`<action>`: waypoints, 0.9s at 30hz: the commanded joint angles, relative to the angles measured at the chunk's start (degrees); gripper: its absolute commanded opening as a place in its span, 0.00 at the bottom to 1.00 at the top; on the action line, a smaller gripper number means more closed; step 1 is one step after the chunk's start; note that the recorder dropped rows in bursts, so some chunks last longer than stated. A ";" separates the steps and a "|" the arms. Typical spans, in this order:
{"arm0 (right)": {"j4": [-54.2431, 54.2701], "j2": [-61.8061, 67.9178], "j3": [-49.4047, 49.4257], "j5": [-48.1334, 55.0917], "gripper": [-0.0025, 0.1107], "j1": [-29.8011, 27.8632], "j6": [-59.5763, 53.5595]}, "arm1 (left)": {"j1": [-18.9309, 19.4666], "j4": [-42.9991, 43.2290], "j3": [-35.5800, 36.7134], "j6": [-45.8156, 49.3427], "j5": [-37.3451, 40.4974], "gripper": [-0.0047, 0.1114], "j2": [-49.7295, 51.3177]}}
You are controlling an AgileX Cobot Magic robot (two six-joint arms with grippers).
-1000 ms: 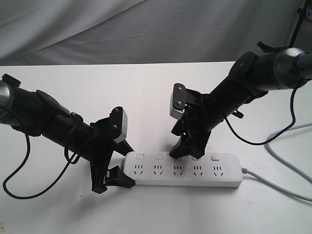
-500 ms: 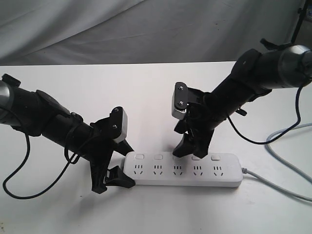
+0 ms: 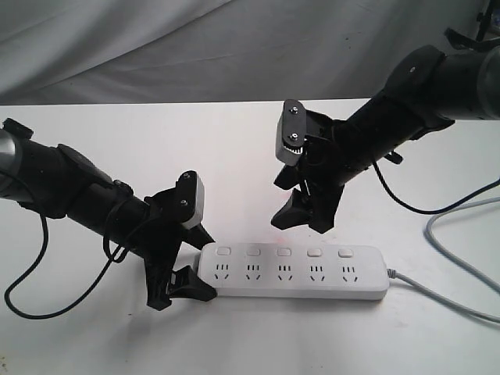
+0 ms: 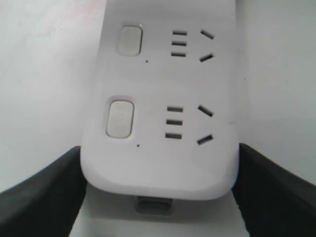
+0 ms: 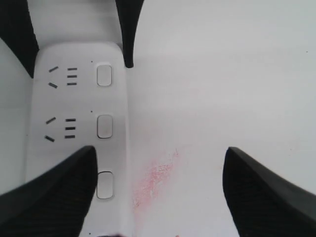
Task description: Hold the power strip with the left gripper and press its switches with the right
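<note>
Left gripper (image 3: 200, 267): jaws clamped on the left end of the power strip (image 3: 293, 283), one on each long edge. The left wrist view shows both black jaws against the strip's sides (image 4: 158, 168), so the hold is in place.

The strip lies flat on the white table (image 3: 234, 148), lengthwise, between the two arms, with its grey cord (image 3: 437, 296) leaving at the right end. Its switches (image 3: 283, 252), five in a row along the far edge, are all uncovered. Cannot tell from the pictures which are pressed in.

Right gripper (image 3: 303, 221): fingers wide apart, empty, hanging above the strip near the middle switches and touching nothing. In the right wrist view one jaw sits over the socket side beside a switch (image 5: 104, 184), and the other is over bare table near a pink smudge (image 5: 153, 177).

Judged step: the holding part is done and the pressing part is in hand, with the right between presses or lining up.

The next move calls for placing one right fingertip squarely over a single button, not over the socket holes, then pushing straight down. The left clamp needs to take the load so the strip doesn't tip or slide.
</note>
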 commanded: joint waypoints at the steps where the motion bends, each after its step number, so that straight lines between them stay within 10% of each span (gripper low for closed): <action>1: -1.37 -0.25 0.25 0.68 0.60 -0.15 -0.32 | -0.16 -0.25 -0.34 0.05 -1.37 0.04 0.05; 27: 2.64 0.56 5.28 1.44 0.60 -6.30 -6.86 | -0.16 -0.25 -0.34 0.05 -1.37 0.04 0.05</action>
